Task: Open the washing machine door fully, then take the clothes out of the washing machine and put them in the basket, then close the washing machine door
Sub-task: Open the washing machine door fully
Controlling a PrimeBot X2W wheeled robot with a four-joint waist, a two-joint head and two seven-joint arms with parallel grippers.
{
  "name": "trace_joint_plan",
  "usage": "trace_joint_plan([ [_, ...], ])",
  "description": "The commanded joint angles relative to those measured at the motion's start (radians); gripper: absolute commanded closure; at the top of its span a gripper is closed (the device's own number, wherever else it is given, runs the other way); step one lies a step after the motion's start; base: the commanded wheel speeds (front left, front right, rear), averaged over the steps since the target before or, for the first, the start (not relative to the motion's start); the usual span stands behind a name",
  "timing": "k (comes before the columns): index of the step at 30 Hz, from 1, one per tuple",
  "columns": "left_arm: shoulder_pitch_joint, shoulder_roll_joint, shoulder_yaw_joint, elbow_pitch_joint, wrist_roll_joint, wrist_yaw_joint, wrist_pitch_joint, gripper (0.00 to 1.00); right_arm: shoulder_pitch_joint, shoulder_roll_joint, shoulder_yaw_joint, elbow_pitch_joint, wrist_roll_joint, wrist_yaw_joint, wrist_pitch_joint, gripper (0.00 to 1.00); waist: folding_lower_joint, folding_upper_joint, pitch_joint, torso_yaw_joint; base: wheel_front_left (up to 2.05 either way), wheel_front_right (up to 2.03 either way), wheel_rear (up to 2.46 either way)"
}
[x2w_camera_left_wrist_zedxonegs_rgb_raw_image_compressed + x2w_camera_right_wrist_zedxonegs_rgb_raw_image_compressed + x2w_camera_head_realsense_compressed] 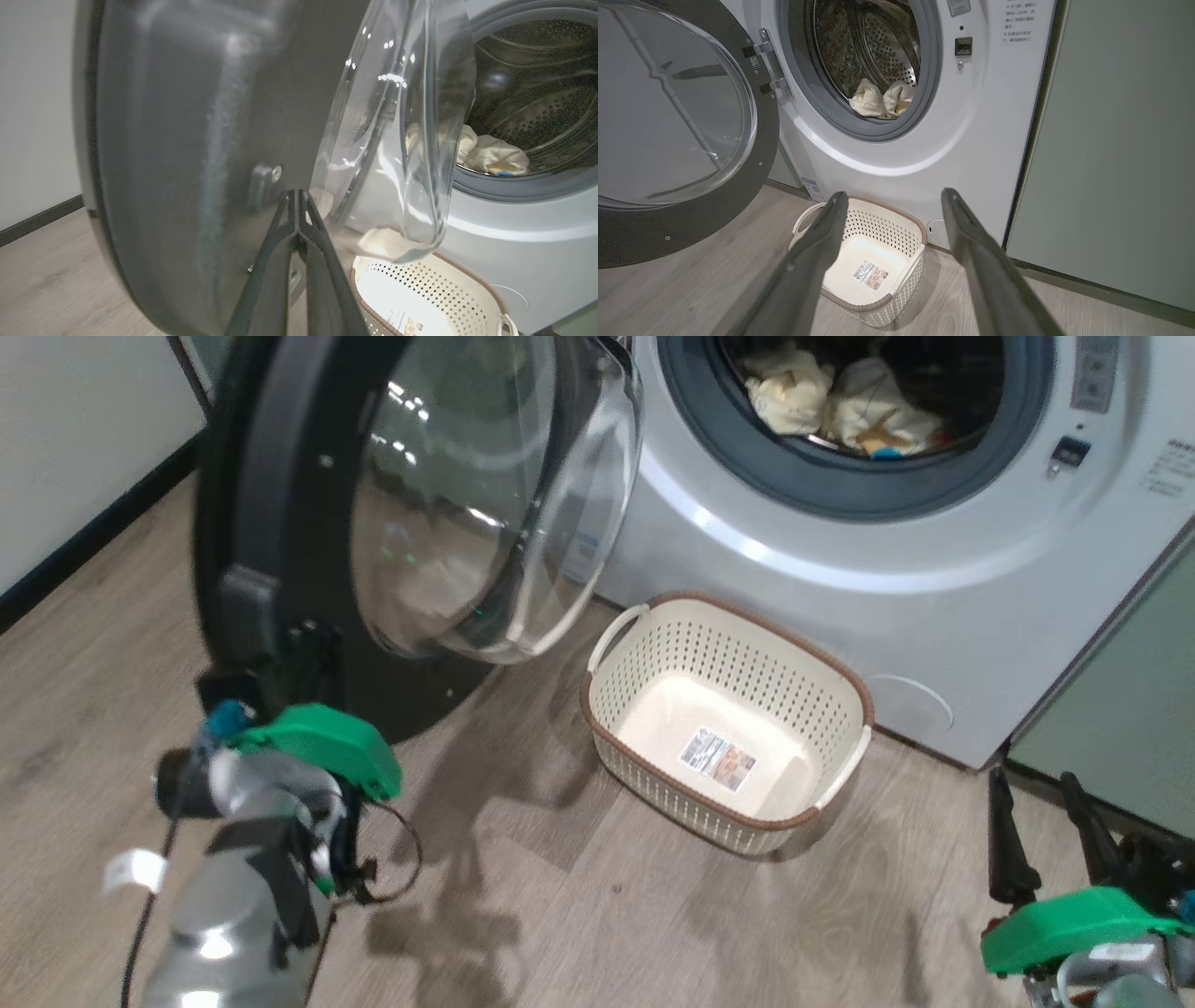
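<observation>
**Head view: door swung out, clothes waiting in the drum**

Nearest, to the left of the washing machine (794,551), the left claw (296,193) has its two fingers pressed together with nothing between them. Its tips are at the black ring of the door (280,476); whether they touch it I cannot tell. To the right of the machine's front, low down, the right claw (1034,784) stands with its fingers wide apart and empty. The basket (709,653) sits just in front of the machine, below the drum mouth, holding only a sticker. The door hangs out from the machine's left side, where it is hinged, and leaves the mouth unblocked. Deepest, inside the machine, the clothes (840,401) lie bunched at the bottom front of the drum.

The door is stiff and its glass bowl looks slick, so the ring is the place to push. The clothes look light, limp and likely to trail. A raised fold near the mouth seems the best place to take hold.
</observation>
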State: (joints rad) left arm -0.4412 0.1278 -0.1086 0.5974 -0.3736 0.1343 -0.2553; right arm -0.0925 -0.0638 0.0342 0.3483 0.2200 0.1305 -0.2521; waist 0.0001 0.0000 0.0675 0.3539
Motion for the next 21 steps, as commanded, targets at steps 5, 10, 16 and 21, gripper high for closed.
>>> trace_joint_plan([
  [5,-0.087,0.054,0.108,-0.005,-0.009,0.003,-0.006,1.00,-0.074,-0.030,0.028,-0.032,-0.003,0.000,-0.010,0.00,-0.0001,0.0000,0.040,-0.003,0.00,0.00,0.00],
  [10,-0.113,0.063,0.176,0.017,-0.001,-0.004,-0.006,1.00,-0.091,-0.038,0.034,-0.030,-0.004,0.000,-0.010,0.00,-0.0001,0.0000,0.068,-0.005,0.00,0.00,0.00],
  [16,-0.137,0.066,0.256,0.033,0.031,-0.013,-0.006,1.00,-0.118,-0.047,0.046,-0.028,-0.006,0.000,-0.010,0.00,-0.0001,0.0000,0.100,-0.015,0.00,0.00,0.00],
  [21,-0.152,0.063,0.297,0.055,0.060,-0.026,-0.006,1.00,-0.125,-0.052,0.053,-0.027,-0.007,0.000,-0.010,0.00,-0.0001,0.0000,0.110,-0.022,0.00,0.00,0.00],
])
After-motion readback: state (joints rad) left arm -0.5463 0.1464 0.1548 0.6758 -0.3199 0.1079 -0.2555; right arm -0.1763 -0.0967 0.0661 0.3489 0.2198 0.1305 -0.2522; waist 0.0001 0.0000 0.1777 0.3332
